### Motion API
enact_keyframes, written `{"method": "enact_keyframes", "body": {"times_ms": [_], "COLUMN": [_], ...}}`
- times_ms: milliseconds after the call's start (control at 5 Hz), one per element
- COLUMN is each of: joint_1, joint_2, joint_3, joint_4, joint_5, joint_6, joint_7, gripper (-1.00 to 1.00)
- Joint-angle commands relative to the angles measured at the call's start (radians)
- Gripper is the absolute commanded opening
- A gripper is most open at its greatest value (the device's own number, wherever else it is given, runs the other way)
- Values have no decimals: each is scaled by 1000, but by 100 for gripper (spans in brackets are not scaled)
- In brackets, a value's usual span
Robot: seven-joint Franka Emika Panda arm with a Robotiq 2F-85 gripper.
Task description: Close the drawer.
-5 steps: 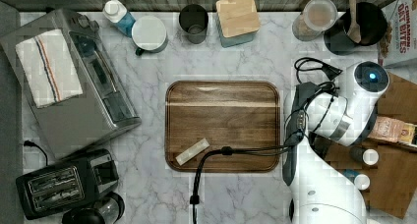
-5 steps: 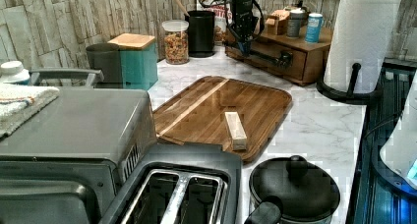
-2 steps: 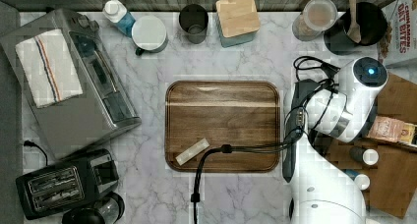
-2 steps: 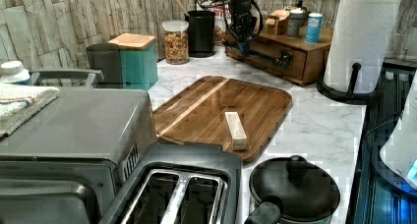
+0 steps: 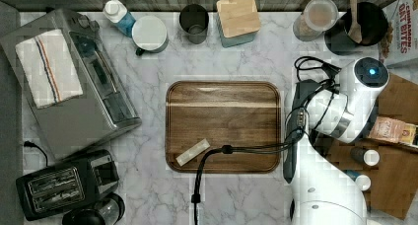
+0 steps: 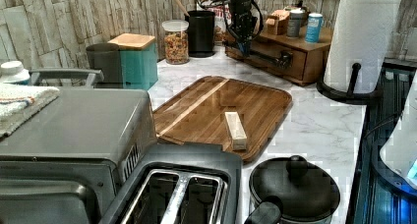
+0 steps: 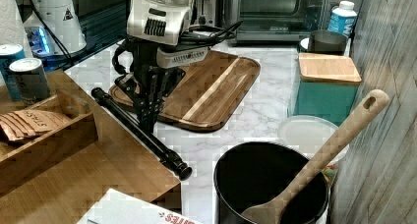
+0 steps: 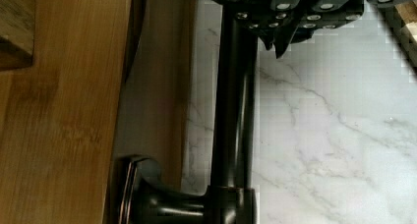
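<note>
The marble counter point(image 5: 148, 195) carries everything. At the top view's left sits a toaster oven point(image 5: 93, 111) with a folded towel point(image 5: 48, 67) on its roof, and below it a black toaster point(image 5: 64, 185). In the middle lies the round-cornered wooden serving tray point(image 5: 223, 116), a small pale stick point(image 5: 192, 152) resting on it.

At the top view's right stands the white arm point(image 5: 340, 111), over the wooden cabinet point(image 6: 290, 62) whose top holds cans and packets. The drawer point(image 6: 268, 54) is in the cabinet's front face; in the left view it looks pushed in flush, or nearly so — its long dark bar handle point(image 7: 140, 130) stands out over the marble.

The gripper point(image 7: 146, 117) points down at that handle, just on its marble side — whether it touches the bar I cannot tell. In the wrist view the fingertips point(image 8: 281, 40) look close together, clamped on nothing.
</note>
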Motion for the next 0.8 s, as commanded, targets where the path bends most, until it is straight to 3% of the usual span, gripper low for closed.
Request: {"method": "enact_keyframes", "body": {"times_ms": [200, 800], "joint_1": [-158, -158], "joint_2": [-22, -22], "joint_3": [-162, -162], "joint_4": [127, 127], "joint_5": [-61, -62], "joint_6": [24, 24], "joint_7": [-44, -44], "gripper": [-100, -100]}}
